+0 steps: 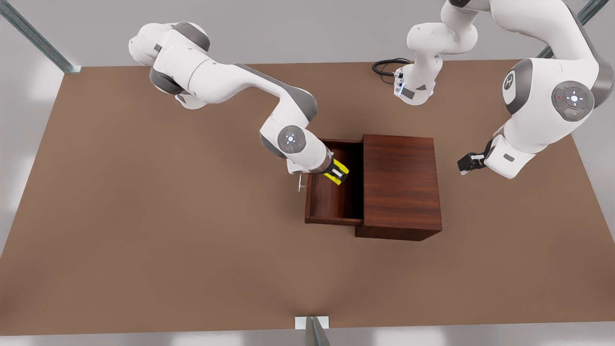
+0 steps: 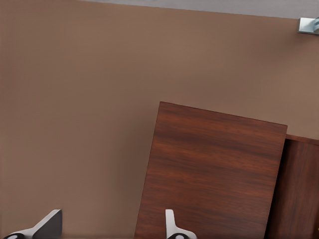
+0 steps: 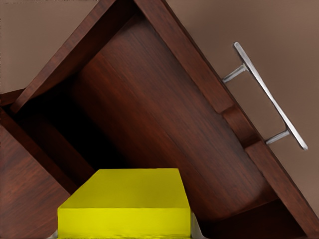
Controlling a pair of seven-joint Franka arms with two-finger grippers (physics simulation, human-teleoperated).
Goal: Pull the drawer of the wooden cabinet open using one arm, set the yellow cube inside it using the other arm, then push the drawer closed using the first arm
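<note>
The wooden cabinet (image 1: pixel 401 185) stands mid-table with its drawer (image 1: pixel 308 199) pulled out toward the front view's left; the silver handle (image 1: pixel 300 182) is on its front panel. My right gripper (image 1: pixel 338 172) hangs over the drawer's far end, shut on the yellow cube (image 1: pixel 341 167). In the right wrist view, the cube (image 3: pixel 129 204) sits above the drawer floor (image 3: pixel 164 114), with the handle (image 3: pixel 269 97) beyond. My left gripper (image 1: pixel 465 163) waits at the front view's right of the cabinet, open. In its wrist view, one finger shows over the cabinet top (image 2: pixel 209 169), the other over bare tabletop.
A black cable loop (image 1: pixel 387 67) lies by the arm base (image 1: pixel 418 81) at the table's far edge. Metal frame posts (image 1: pixel 311 329) stand at the table's borders. Bare brown tabletop (image 1: pixel 144 216) spreads across the front view's left and near side.
</note>
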